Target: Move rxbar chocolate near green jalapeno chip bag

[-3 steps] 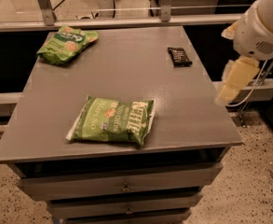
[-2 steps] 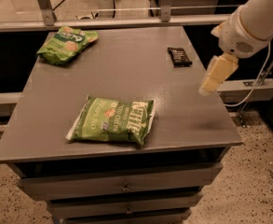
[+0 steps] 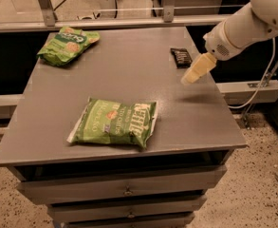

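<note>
One camera view: the rxbar chocolate (image 3: 181, 57) lies flat near the table's (image 3: 129, 70) far right edge, well apart from the green jalapeno chip bag (image 3: 115, 122). The gripper (image 3: 194, 71) hovers just beside the bar; spread or closed cannot be told. The bar is likely light and slick, best pinched across its narrow width.

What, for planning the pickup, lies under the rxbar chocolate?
The grey tabletop; the rxbar chocolate lies flat on it, hiding its contact patch. The gripper hovers just nearer the camera.
</note>
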`<state>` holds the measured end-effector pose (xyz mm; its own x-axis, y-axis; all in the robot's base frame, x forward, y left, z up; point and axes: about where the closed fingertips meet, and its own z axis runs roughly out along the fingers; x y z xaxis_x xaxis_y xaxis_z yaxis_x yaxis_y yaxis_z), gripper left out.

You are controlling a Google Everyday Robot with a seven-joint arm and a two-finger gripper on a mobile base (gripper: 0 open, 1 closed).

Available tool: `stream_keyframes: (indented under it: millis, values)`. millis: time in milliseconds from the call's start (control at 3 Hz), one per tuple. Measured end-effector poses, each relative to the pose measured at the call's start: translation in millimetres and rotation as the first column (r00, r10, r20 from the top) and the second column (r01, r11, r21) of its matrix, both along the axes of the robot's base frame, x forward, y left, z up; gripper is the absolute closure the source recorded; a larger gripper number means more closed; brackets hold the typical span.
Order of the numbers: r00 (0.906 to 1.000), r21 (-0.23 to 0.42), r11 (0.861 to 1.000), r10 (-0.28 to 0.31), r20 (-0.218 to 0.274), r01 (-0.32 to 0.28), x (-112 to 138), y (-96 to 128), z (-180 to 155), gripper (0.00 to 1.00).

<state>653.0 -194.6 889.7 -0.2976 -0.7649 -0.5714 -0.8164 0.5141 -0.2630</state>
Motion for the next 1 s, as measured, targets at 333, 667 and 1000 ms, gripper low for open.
stream_keyframes:
  millis: [333, 667, 1000]
  values:
    - [0.9987, 0.134, 0.99, -0.05, -0.01, 0.051, 36.5, 9.2, -15.3, 0.0]
    - [0.9965, 0.204, 0.975, -0.08, -0.025, 0.084, 63.5, 15.8, -30.9, 0.0]
    - [0.9934, 0.216, 0.97, -0.108, -0.039, 0.114, 80.5, 13.2, -47.5, 0.0]
